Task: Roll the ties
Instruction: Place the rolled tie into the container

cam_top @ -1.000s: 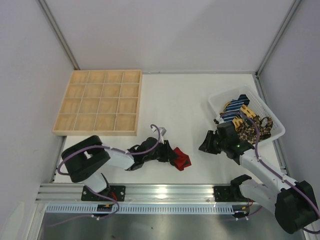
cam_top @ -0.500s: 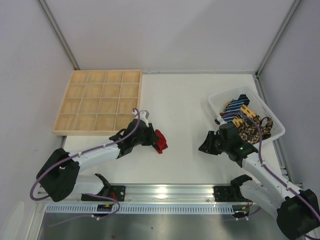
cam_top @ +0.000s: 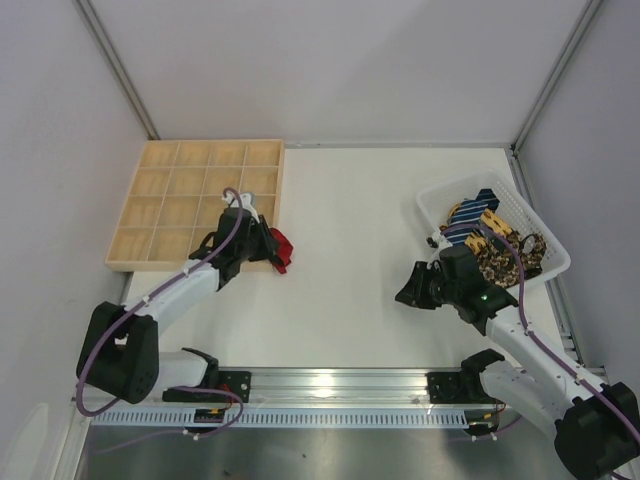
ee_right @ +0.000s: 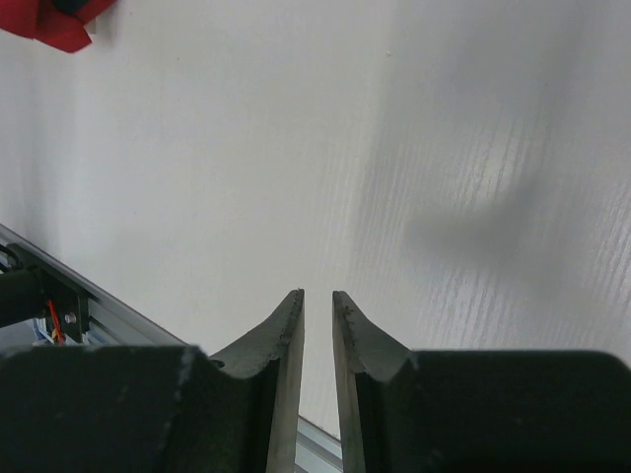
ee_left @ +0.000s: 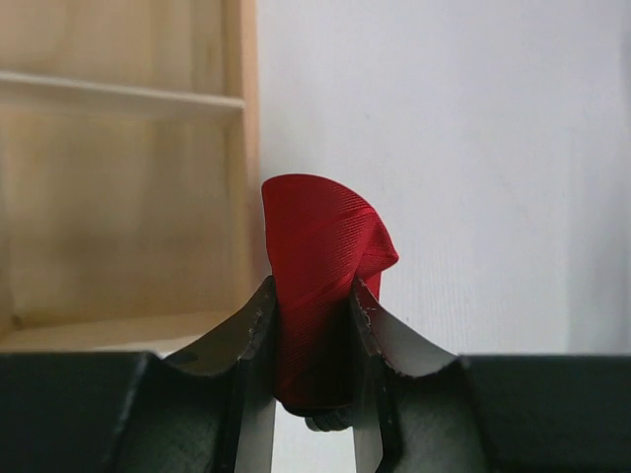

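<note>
Left hand (ee_left: 314,325) pinching ribbed, rolled red tie (ee_left: 320,256), beside gridded wooden tray (cam_top: 196,205), right hand (ee_right: 317,325) nearly pressed together, empty

You have a white table (cam_top: 370,210). On its far left side lies a wooden tray (cam_top: 196,204) with many small square boxes. On the right side sits a white basket (cam_top: 432,203) with ties (cam_top: 495,240) piled inside. The middle is bare white.

plain red tie (ee_left: 320,266), pale wooden tray (cam_top: 160,205)
</note>
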You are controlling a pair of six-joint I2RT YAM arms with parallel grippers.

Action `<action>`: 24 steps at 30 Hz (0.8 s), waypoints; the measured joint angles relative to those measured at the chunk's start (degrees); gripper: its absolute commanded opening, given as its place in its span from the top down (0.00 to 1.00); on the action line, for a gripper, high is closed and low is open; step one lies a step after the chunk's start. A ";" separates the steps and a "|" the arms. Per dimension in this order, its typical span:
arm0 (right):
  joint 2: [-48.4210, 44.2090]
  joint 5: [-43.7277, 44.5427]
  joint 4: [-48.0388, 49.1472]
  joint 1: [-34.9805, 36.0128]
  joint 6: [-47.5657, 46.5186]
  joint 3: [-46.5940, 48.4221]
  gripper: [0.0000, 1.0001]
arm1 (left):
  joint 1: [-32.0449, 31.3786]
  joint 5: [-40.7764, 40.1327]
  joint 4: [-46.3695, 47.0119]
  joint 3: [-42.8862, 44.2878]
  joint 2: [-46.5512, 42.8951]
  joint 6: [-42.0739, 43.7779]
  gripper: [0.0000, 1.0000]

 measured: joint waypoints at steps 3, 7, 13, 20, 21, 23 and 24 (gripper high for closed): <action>0.00 -0.11 0.00 0.42 -0.07 0.00 0.77 | 3.08 0.04 -0.02 0.92 0.00 1.40 1.00; 0.00 -0.48 0.11 0.83 -0.07 0.00 0.77 | 7.37 0.31 -0.07 0.98 0.00 2.45 0.99; 0.00 -0.98 0.17 1.16 -0.11 0.00 0.77 | 9.33 -1.14 1.55 -0.26 0.22 2.84 1.00; 0.00 -1.07 0.15 1.27 -0.26 0.00 0.77 | 9.33 -3.67 5.27 -3.15 2.08 2.82 0.99; 0.00 -1.07 0.15 1.27 -0.26 0.00 0.77 | 9.33 -4.26 5.75 -3.50 2.27 2.84 1.00; -0.02 -1.07 0.15 1.27 -0.26 0.00 0.77 | 9.33 -5.46 6.23 -3.80 2.75 2.86 0.99; -0.04 -1.07 0.15 1.27 -0.26 0.00 0.77 | 9.33 -6.03 6.43 -3.80 3.13 2.86 0.99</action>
